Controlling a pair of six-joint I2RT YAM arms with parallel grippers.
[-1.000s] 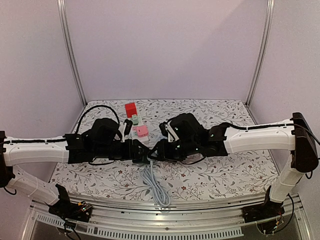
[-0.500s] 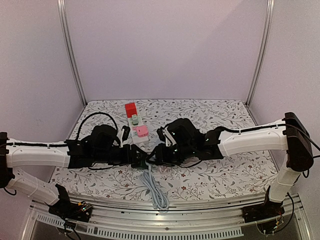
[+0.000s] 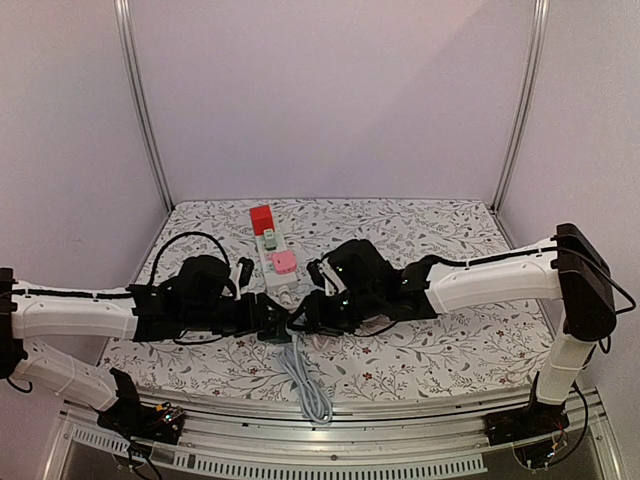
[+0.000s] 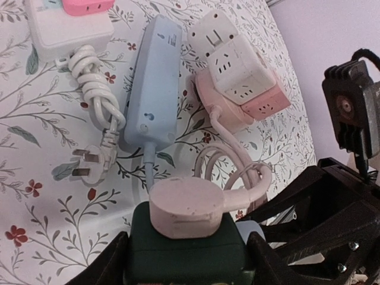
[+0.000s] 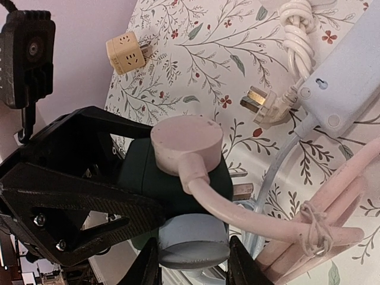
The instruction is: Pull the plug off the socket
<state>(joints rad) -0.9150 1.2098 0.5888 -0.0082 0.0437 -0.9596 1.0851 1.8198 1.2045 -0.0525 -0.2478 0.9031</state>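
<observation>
On the near side of the green socket cube [image 4: 187, 255], a looped grey cable [image 3: 305, 385] lies on the floral surface [image 3: 450, 340]. Over the last second both arms have drawn back toward me and sunk lower, carrying the cube with them. The two pincers have not moved apart, and neither has changed its width. I judge that the pull itself has not started and this was only repositioning.

The left pincer [image 4: 187, 261] is part-closed on the cube's sides. The cube is matte, dark and blocky. The right pincer [image 5: 191, 261] is closed tighter round the grey-blue plug [image 5: 193, 240], a smooth rounded plastic cap still sitting against the cube. On another face of the cube sits a round pink plug [image 4: 181, 208], with its rubbery pink cord [image 4: 237, 178] looped and tied.

Beyond the cube lie a long pale-blue power strip [image 4: 155, 83] and a stack of glossy white and pink cube adapters [image 4: 234, 68]. Next to these is a white strip [image 4: 65, 29] with its cord coiled. Farthest from the cube stands a red block [image 3: 262, 218].
</observation>
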